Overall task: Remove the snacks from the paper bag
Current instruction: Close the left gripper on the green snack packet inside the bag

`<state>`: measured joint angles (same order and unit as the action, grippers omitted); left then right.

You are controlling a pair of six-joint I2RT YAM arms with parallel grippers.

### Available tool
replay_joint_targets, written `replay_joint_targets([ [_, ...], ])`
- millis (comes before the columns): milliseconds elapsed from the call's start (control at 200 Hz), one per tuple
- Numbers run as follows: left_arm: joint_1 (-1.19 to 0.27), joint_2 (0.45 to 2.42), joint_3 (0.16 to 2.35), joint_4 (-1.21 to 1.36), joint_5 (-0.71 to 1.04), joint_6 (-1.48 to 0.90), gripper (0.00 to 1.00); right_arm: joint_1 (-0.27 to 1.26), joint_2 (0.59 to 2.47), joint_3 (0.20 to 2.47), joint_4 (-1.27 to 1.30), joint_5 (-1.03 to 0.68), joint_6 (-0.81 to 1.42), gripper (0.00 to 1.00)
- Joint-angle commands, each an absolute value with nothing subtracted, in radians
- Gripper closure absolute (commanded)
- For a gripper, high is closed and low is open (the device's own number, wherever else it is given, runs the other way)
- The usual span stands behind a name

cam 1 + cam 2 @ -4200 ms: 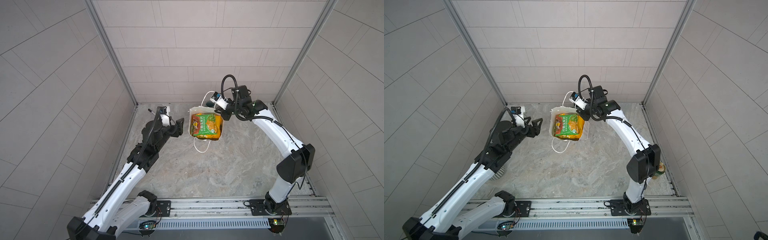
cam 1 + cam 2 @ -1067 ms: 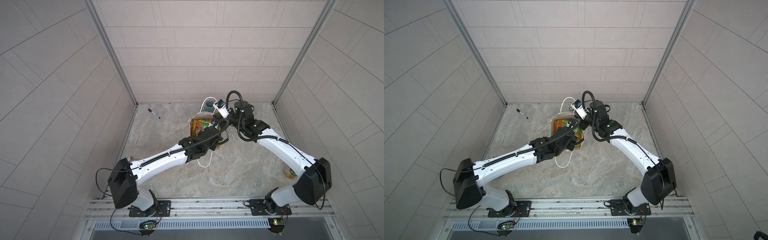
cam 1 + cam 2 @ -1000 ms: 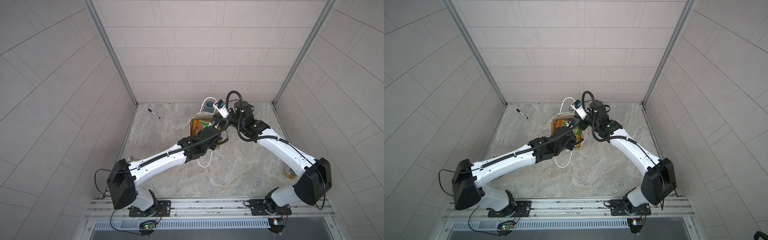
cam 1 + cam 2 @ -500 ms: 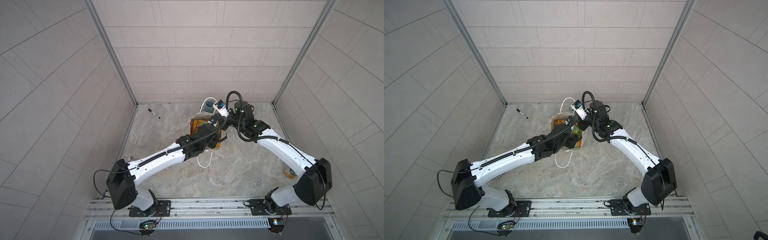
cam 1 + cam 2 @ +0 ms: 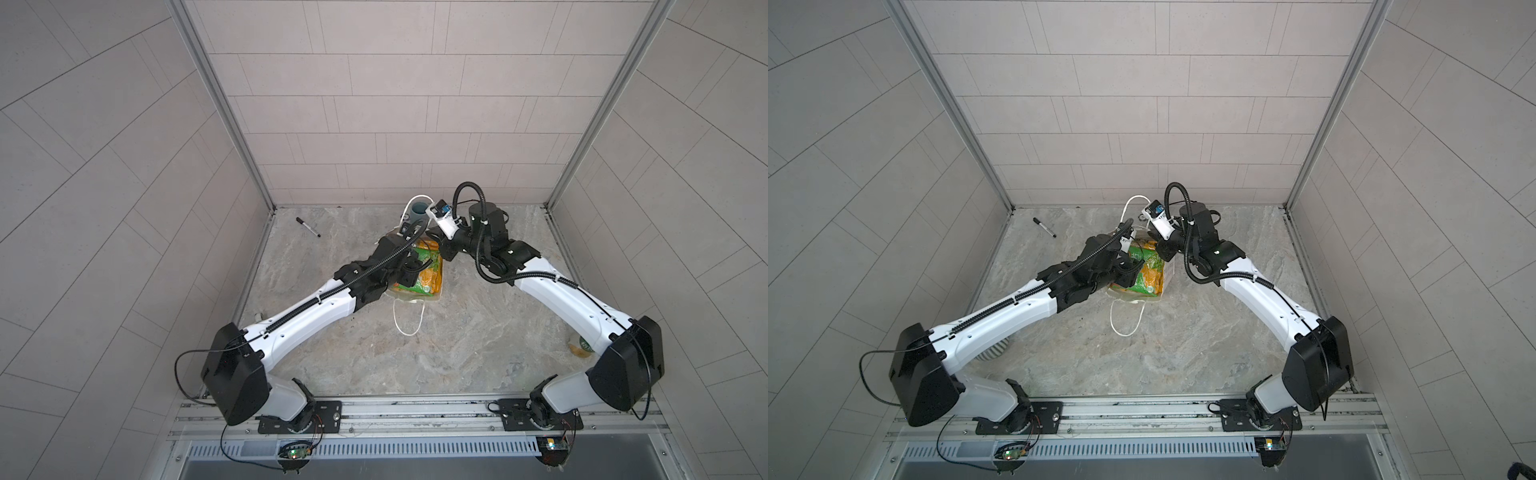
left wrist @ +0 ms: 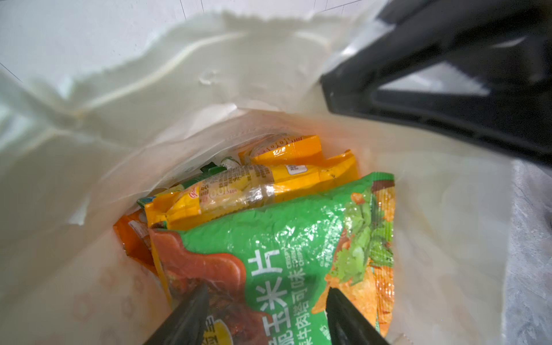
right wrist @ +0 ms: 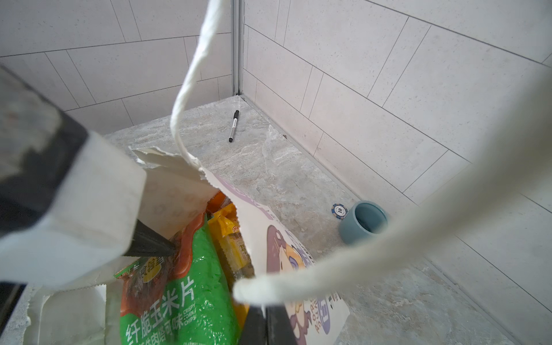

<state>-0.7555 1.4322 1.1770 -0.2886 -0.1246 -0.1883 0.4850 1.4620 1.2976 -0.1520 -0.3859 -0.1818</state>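
Grey marbled tabletop (image 5: 457, 353), tiled walls (image 5: 374, 104). Paper bag (image 7: 268, 221) gaping, glossy snacks (image 6: 292, 239) inside. Left gripper (image 6: 267, 288) spread; right gripper (image 7: 264, 313) pinching paper bag.

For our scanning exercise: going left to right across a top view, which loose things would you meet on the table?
black marker pen → paper bag → partly hidden round item. The cup is left out because it overlaps the bag.

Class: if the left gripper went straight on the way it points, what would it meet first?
Most likely the glossy green plastic snack packet inside the white paper bag, right ahead of the left gripper, jaws open; depth unclear.
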Motion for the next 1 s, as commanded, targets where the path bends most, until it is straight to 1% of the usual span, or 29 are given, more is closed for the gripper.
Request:
replay_joint_targets([
  [0,-0.736,1.437,1.156,-0.250,-0.093,-0.208,0.32,0.491,1.424,1.289,-0.095,-0.434,-0.173,1.00],
  [130,-0.729,1.455,1.142,-0.220,-0.066,-0.214,0.32,0.489,1.424,1.289,-0.093,-0.436,-0.174,1.00],
  [170,-0.729,1.461,1.140,-0.214,-0.060,-0.216,0.34,0.489,1.424,1.289,-0.093,-0.437,-0.174,1.00],
  [365,-0.728,1.472,1.134,-0.197,-0.023,-0.221,0.56,0.488,1.421,1.284,-0.086,-0.438,-0.172,1.00],
  [440,-0.729,1.468,1.132,-0.192,-0.017,-0.221,0.60,0.488,1.421,1.283,-0.083,-0.438,-0.170,1.00],
  [485,-0.729,1.464,1.131,-0.193,-0.017,-0.222,0.68,0.487,1.420,1.281,-0.081,-0.439,-0.170,1.00],
  [510,-0.728,1.463,1.131,-0.192,-0.017,-0.223,0.77,0.488,1.419,1.281,-0.081,-0.439,-0.170,1.00],
  [545,-0.729,1.461,1.129,-0.188,-0.015,-0.223,0.85,0.488,1.419,1.280,-0.079,-0.438,-0.169,1.00],
  [675,-0.729,1.455,1.125,-0.179,-0.010,-0.227,0.88,0.488,1.417,1.278,-0.076,-0.437,-0.167,1.00],
  [696,-0.728,1.454,1.125,-0.181,-0.008,-0.228,0.89,0.488,1.417,1.278,-0.075,-0.436,-0.167,1.00],
  [721,-0.729,1.451,1.128,-0.184,-0.006,-0.228,0.97,0.486,1.416,1.278,-0.075,-0.435,-0.167,1.00],
  [741,-0.729,1.449,1.129,-0.187,-0.008,-0.227,0.99,0.486,1.415,1.276,-0.074,-0.433,-0.167,1.00],
  [991,-0.729,1.367,1.162,-0.240,-0.067,-0.221,1.00,0.482,1.414,1.274,-0.066,-0.432,-0.158,1.00],
])
